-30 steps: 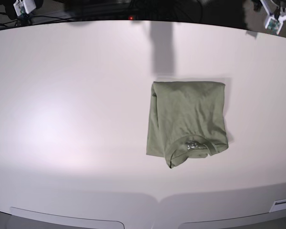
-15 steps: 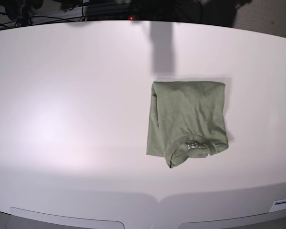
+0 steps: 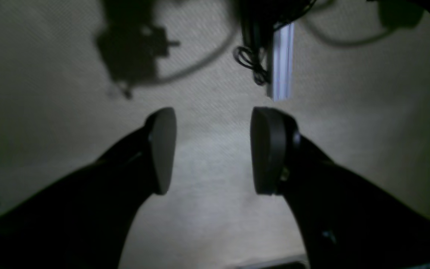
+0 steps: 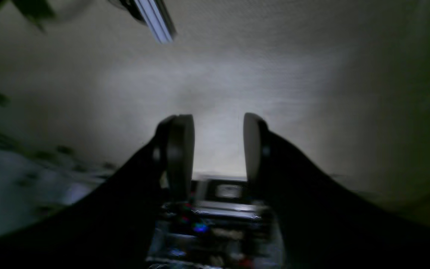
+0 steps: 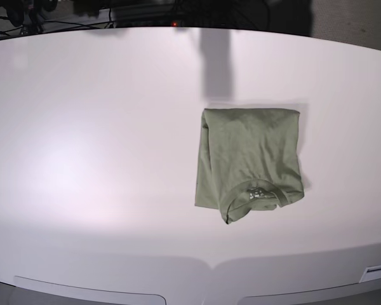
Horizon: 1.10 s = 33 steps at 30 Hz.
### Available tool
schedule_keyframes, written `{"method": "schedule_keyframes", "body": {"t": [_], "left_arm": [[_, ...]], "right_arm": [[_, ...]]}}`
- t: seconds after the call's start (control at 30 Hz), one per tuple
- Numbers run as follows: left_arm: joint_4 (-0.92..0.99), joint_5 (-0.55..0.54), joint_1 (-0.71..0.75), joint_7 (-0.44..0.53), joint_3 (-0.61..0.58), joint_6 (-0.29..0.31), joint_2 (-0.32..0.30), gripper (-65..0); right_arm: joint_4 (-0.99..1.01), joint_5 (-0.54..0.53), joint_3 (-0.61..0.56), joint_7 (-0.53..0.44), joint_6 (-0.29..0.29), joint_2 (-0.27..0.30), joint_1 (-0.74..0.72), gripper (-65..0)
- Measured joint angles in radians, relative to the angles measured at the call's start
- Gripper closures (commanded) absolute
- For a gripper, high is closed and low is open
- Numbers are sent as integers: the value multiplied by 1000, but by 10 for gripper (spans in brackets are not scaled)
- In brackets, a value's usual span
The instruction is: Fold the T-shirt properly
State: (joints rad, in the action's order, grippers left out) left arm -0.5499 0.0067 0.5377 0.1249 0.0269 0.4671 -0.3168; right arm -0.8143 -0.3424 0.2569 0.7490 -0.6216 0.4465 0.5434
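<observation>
The green T-shirt [image 5: 251, 163] is seen folded into a neat block on the white table [image 5: 101, 159], out toward 3 o'clock from the table's middle. Its round collar [image 5: 254, 198] sits at the 6 o'clock edge of the block. Nothing is touching it. The left gripper [image 3: 213, 149] is seen partly apart and empty, over a carpet floor [image 3: 50, 112]. The right gripper [image 4: 218, 149] is seen partly apart, with nothing between its pads [image 4: 180, 149].
</observation>
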Motion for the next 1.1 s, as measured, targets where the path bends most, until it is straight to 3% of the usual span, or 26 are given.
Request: {"method": "schedule_keyframes", "body": {"t": [0.1,0.17,0.27,0.37,0.63,0.8,0.93,1.0,1.1], "left_arm": [[59,1,-38,-1,0,0,35,-316],[66,0,-50,-13,0,-20,58,-316],[65,-17,-58,-48,0,-97,91,-316],[64,-21,-50,-50,0,-116,111,-316],[32,27,-42,-53,0,-150,141,-316],[4,79,-44,-140,5,-396,148,-316],[0,141,-42,-143,5,-397,177,-316],[0,164,-42,-100,5,-392,202,-316],[5,169,-55,-97,5,-382,243,-316]], "right_arm": [[66,86,-194,-98,9,-6,-86,-227],[115,113,-319,-175,74,-19,-133,-227],[172,127,-457,-248,174,-51,-168,-227],[180,127,-534,-320,192,-60,-173,-227],[180,130,-566,-599,288,-56,-214,-227],[180,127,-566,-652,285,-62,-239,-227],[181,124,-566,-693,285,-61,-250,-227],[181,124,-566,-724,285,-63,-255,-227],[181,123,-566,-699,273,-62,-268,-227]]}}
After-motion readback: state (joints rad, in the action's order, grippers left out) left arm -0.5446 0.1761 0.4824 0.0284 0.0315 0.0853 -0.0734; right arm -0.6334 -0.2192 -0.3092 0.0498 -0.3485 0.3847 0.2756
